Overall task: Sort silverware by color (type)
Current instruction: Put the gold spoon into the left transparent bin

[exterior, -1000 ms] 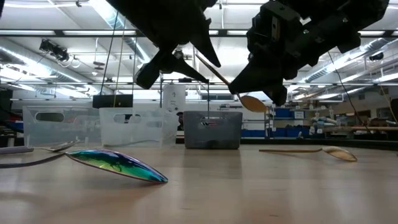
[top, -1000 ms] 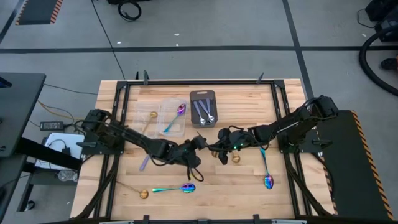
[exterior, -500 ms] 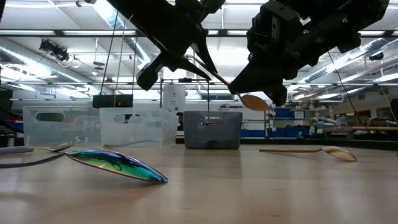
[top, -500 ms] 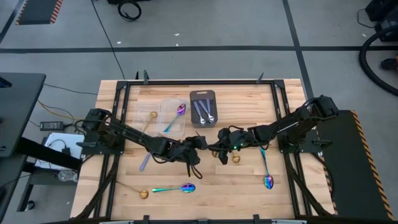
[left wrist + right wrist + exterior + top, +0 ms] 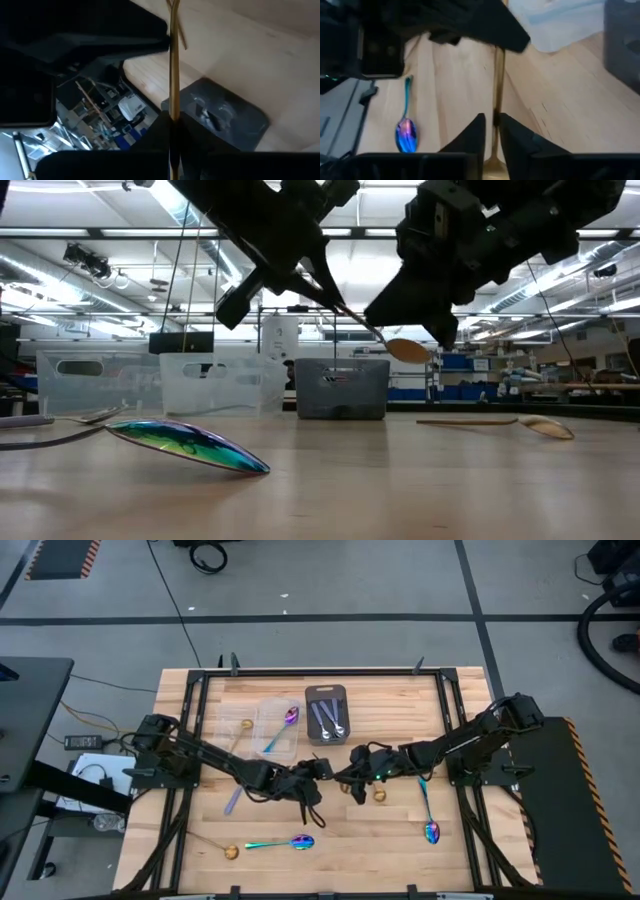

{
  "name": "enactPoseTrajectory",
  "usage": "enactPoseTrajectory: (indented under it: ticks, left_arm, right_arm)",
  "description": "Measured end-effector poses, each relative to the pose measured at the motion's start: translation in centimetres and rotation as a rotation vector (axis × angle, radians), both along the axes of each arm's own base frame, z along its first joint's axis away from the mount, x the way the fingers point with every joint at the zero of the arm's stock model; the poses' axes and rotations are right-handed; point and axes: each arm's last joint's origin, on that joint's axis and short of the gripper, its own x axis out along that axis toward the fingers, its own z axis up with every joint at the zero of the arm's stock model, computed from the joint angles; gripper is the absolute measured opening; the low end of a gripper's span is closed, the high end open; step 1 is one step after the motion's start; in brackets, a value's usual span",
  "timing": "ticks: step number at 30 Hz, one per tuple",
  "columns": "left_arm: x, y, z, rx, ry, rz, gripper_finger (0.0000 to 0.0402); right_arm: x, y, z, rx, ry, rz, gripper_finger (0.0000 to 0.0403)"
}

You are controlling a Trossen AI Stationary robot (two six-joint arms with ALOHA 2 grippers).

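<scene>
The left fingers pinch the gold spoon (image 5: 400, 348) mid-desk as the right fingers open; I'd back the right fingers (image 5: 490, 131) away only once the left fingers (image 5: 172, 131) hold firm

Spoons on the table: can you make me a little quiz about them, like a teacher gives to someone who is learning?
1. True or false: the gold spoon between the two arms is lying on the table.
2. Which colour are the spoons in the dark gray tray? A silver, B gold, C rainbow.
3. Fill in: the spoon in the clear container right beside the tray is ____ coloured.

Key
1. False. It is up in the air, held by the left gripper at its handle, with the right gripper opening around it.
2. A, the silver spoons.
3. Rainbow: the rainbow spoon.
</scene>
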Motion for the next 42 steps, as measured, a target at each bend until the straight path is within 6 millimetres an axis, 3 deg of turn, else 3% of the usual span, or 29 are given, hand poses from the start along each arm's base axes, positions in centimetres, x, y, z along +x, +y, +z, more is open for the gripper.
enactPoseTrajectory:
  ticks: [5, 9, 17, 33, 42]
  left_arm:
    - [-0.5, -0.7, -0.3, -0.076, -0.026, 0.04, 0.0024]
    - [-1.3, -2.2, -0.5, -0.246, -0.142, 0.154, 0.0027]
    - [-4.5, -3.6, -1.1, -0.442, -0.242, 0.434, 0.0024]
    - [-12.5, -1.6, 4.7, -0.811, -0.624, 0.911, 0.0026]
    - [-16.4, 0.1, 3.9, -0.908, -0.746, 1.028, 0.0025]
  right_arm:
    - [0.0, 0.1, 0.6, -0.009, -0.032, 0.064, 0.0118]
    - [-0.7, 0.0, 1.6, -0.031, -0.025, 0.086, 0.0147]
    - [-3.0, -0.6, 4.4, -0.13, -0.024, 0.032, 0.0157]
    - [-2.4, -0.7, 3.2, -0.259, -0.007, -0.027, 0.0158]
    - [-2.1, -0.9, 3.6, -0.3, -0.049, -0.009, 0.0157]
